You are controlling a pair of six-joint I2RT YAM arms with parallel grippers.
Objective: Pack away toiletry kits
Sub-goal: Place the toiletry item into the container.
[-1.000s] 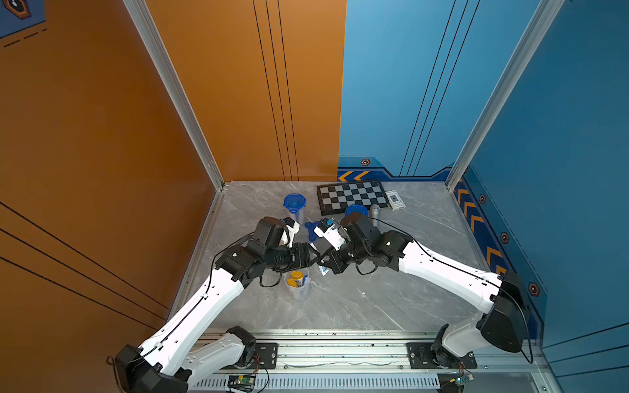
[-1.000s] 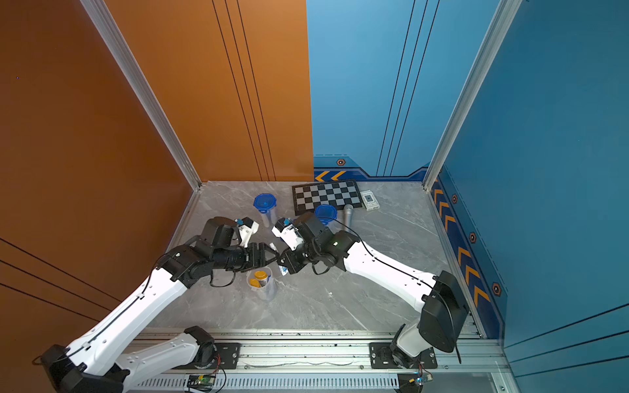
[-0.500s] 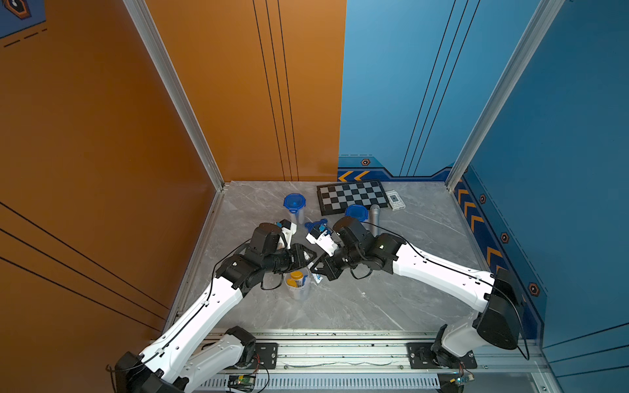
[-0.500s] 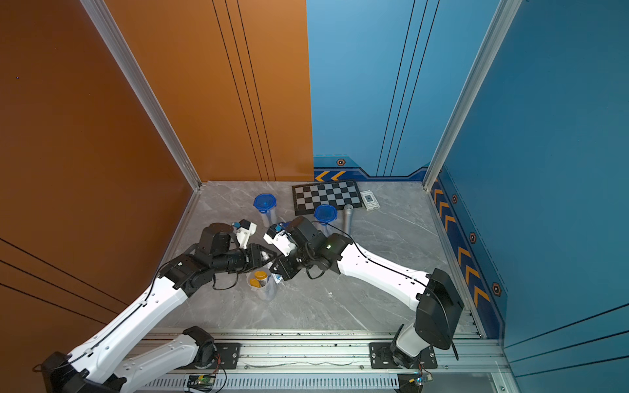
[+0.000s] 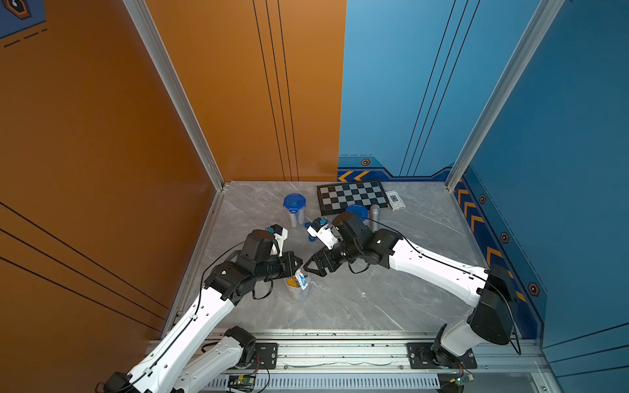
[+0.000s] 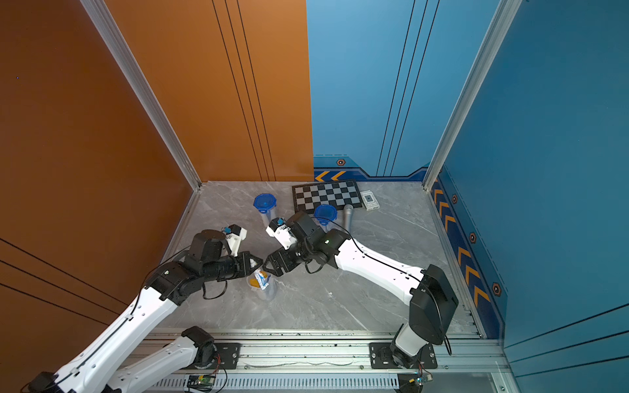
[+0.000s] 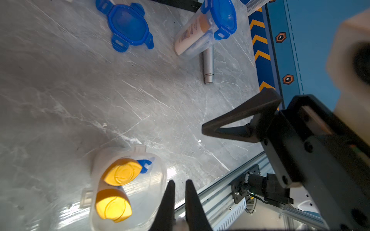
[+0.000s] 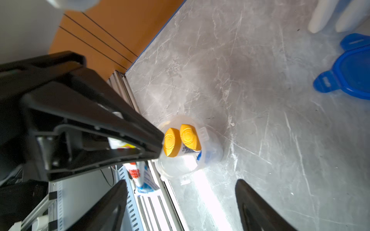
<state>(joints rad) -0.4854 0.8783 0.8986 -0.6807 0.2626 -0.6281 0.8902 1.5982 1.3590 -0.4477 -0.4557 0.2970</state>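
**A:** Grey marbled worktop, an orange wall on the left, blue walls at the back and right. And the action is right over the open cup!

**B:** Take everything from that cup. Above its mouth the left hand is pinched narrow on the toothpaste tube. The tube hangs tilted, its lower end at the rim. Whether it's inside, I can't tell.

**A:** The right hand?

**B:** Spread wide and carrying nothing, its tips just beside the left hand's, over the cup.

**A:** What's in the cup?

**B:** Yellow-capped bottles, two side by side, with a blue toothbrush tucked next to them.

**A:** And beyond it?

**B:** The loose blue lid lies flat behind the cup. Further back stands a lidded cup. A second lidded cup sits back and to the right, beside the silver microphone, at the chessboard edge.

**A:** Any room to move?

**B:** Rightward from the cup it's bare marble all the way to the blue wall. In front of it, the aluminium rail marks the worktop's edge. Left of it, the arm fills the gap to the orange wall.
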